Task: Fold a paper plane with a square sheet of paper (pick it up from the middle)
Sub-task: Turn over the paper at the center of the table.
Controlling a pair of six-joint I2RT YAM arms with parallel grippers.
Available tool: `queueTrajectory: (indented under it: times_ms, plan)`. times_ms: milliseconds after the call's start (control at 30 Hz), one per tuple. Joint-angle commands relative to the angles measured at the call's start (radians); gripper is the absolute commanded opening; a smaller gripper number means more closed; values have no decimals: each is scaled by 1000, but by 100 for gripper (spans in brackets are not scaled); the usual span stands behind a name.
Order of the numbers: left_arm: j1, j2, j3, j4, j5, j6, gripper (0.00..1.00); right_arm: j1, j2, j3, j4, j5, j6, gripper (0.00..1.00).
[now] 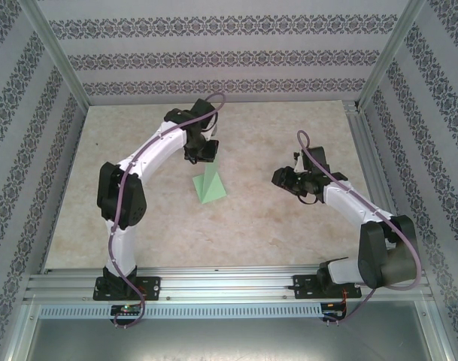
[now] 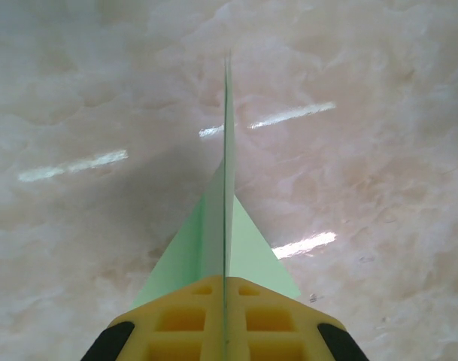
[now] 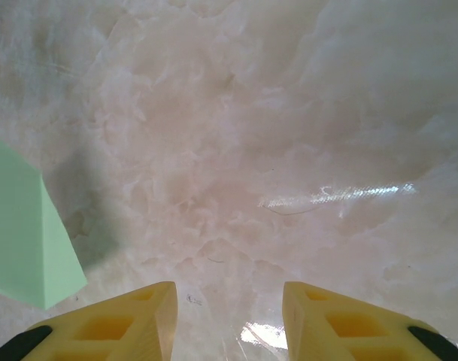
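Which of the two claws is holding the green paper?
The left gripper: it is shut on the folded green paper, while the right gripper is open over the bare table.

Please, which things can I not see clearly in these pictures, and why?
- Left wrist view: the left gripper, shut on the folded green paper, hides the pinched part behind its fingers.
- Right wrist view: the picture's left edge cuts the paper off, left of the open right gripper.
- Top view: the paper's creases are too small to count.
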Motion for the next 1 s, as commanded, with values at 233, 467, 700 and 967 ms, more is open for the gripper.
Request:
queueTrajectory:
  times_ms: [233,467,700,967]
  plan:
    - [-203,121,110,-185,-356,16,0,-19,-64,-29,-4,38,-2,42]
    - [-341,218,132,-162,-441,-24,0,-64,-124,-63,-17,66,11,42]
    - [-426,246,107,-128,-405,-48,11,-106,-177,-89,-29,57,12,44]
    - [-438,243,32,-27,-196,-73,21,-115,-185,-80,-42,49,7,44]
